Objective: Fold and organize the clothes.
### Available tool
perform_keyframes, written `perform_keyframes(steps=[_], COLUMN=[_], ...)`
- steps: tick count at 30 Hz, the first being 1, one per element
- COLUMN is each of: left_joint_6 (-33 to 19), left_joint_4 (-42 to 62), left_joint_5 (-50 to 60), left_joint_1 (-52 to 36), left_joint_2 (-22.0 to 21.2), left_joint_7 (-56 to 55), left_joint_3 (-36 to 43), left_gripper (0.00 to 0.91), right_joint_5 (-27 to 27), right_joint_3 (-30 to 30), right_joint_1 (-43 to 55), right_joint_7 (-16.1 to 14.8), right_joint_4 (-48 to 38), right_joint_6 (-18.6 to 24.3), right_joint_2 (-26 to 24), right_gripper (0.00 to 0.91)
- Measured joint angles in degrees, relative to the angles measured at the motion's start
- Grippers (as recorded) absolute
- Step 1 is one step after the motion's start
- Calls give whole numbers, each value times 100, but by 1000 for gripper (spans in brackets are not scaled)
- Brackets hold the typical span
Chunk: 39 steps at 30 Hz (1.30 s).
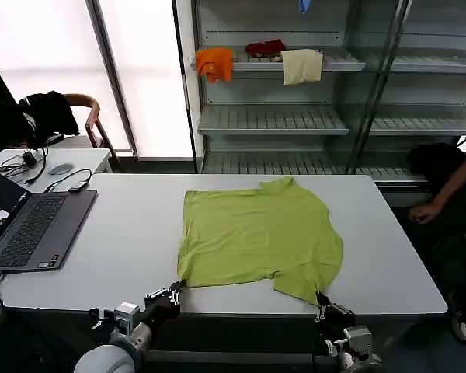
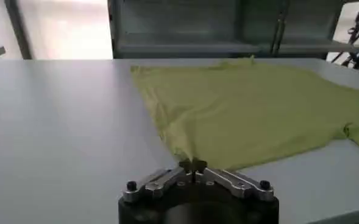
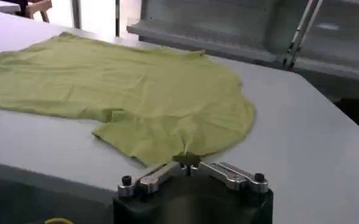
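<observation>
T-shirt (image 1: 256, 237) flat on tabletop (image 1: 124, 233). Left hand (image 1: 176, 286) pinches its near left corner; right hand (image 1: 321, 299) pinches near right sleeve edge.

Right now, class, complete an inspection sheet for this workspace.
Surface: grey table, flat.
Job's things: lime-green T-shirt spread out, not yet folded.
Clutter: laptop on the robot's left.
Grippers: left claw shut on the T-shirt's near left corner; right claw shut on the near right sleeve.
Cables: black cables by the laptop.
Surroundings: shelving holding orange, red and cream cloths.
</observation>
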Motion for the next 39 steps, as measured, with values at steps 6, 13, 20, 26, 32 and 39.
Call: perform_keyframes(steps=[6, 13, 20, 26, 32, 39], left_joint_6=[-40, -55, -122, -234, -339, -423], left_joint_4=[-185, -138, 125, 482, 925, 1391], left_joint_5=[-211, -485, -679, -717, -730, -707], left_joint_1=[-115, -444, -1004, -1499, -2007, -2440], left_joint_2=[82, 19, -104, -235, -401, -524], left_joint_7=[-86, -235, -399, -549, -708, -827], left_joint_3=[-60, 39, 261, 491, 716, 877], left_gripper=[0, 0, 10, 10, 10, 20], right_joint_5=[41, 164, 375, 532, 594, 623], right_joint_3=[120, 180, 125, 47, -87, -275], right_joint_1=[88, 451, 1084, 1657, 2228, 2819], right_joint_7=[4, -20, -204, -399, -558, -693], right_joint_4=[191, 191, -88, -481, -960, -1517], right_joint_6=[-28, -118, -161, -174, -141, -47], right_joint_2=[-81, -201, -367, -494, -546, -555], right_gripper=[0, 0, 0, 0, 0, 0])
